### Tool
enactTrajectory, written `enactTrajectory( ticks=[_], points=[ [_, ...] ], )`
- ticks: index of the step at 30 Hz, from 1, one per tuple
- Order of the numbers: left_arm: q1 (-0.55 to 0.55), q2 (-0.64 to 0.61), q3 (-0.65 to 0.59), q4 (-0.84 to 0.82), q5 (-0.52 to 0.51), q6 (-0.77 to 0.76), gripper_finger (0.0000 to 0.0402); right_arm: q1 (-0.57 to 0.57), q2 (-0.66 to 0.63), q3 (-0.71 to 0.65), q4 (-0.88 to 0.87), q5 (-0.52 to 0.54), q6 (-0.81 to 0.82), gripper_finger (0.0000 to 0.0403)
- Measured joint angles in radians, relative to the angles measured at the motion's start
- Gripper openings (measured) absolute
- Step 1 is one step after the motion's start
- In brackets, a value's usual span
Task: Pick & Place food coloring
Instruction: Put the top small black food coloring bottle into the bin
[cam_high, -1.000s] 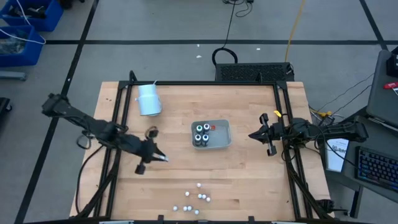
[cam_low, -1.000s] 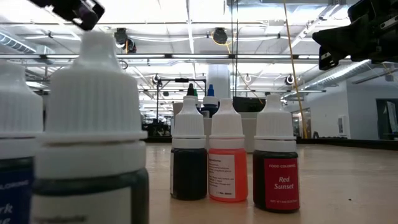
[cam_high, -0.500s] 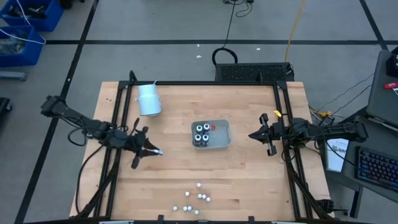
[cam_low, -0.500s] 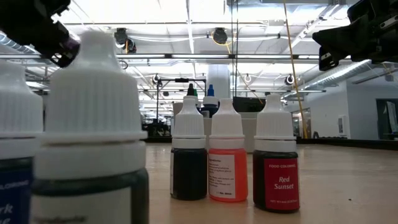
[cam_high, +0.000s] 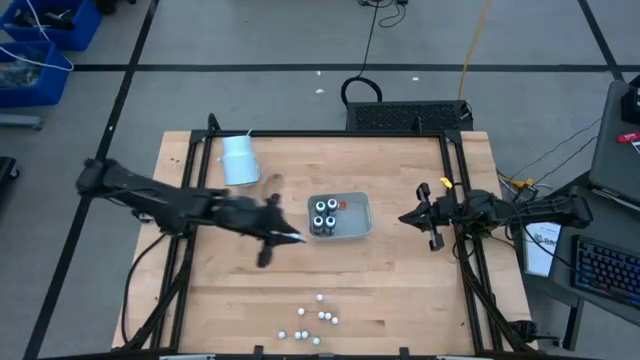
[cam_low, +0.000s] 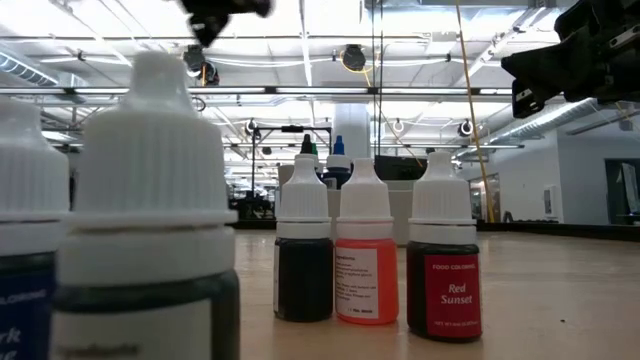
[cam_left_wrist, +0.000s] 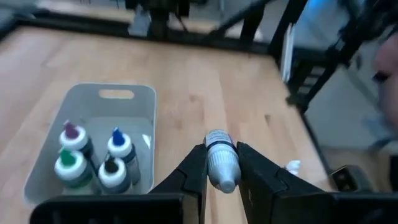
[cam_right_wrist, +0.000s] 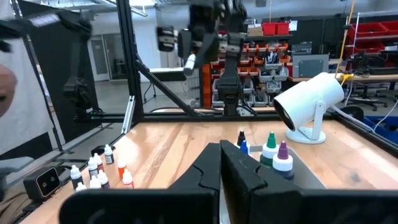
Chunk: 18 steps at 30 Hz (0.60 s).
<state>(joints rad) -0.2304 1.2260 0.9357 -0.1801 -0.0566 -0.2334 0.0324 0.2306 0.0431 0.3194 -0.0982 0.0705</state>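
The left arm has swung across the table since a moment ago: it was out over the bare wood well to the left of the tray, and now the left gripper (cam_high: 283, 230) hangs just beside the tray's left edge, high off the table. Its fingers are pinching a small food coloring bottle (cam_left_wrist: 221, 163), gripped by the white cap end with the body sticking out past the fingertips, which looks like a carry posture rather than a release. The grey tray (cam_high: 362, 212) already holds four capped bottles (cam_high: 325, 213), bunched at its left end, so the open right end is probably where this one is headed. From where the gripper sits it would need to travel a little further over the rim before letting go.

The rest of the food coloring waits in a loose cluster (cam_high: 317, 322) near the front edge of the table, well apart from the tray; up close they stand upright, a dark one, an orange-red one and one labelled Red Sunset (cam_low: 443, 260).

The right gripper (cam_high: 423, 215) idles at the right side of the table, fingers pressed together, holding nothing. A pale cylindrical cup (cam_high: 239, 160) lies toward the back left.
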Motion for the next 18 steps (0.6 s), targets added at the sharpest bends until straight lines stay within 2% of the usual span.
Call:
enactTrajectory(
  ticks=[4,9,14,18],
  points=[
    [0.035,0.247,0.305,-0.218,0.008,0.092,0.0066,0.0,0.015,0.0,0.0,0.0,0.0,0.0],
    [0.079,0.531,0.656,-0.404,0.009,0.228,0.0066,0.0,0.026,0.0,0.001,0.0,0.0,0.0],
    [0.125,0.765,0.941,-0.584,0.013,0.284,0.0066,0.0,0.026,0.0,0.001,0.0,-0.001,0.0],
    [0.154,0.904,1.111,-0.706,-0.023,0.27,0.0066,0.0,0.026,0.0,0.007,-0.001,-0.002,0.0]
  ],
)
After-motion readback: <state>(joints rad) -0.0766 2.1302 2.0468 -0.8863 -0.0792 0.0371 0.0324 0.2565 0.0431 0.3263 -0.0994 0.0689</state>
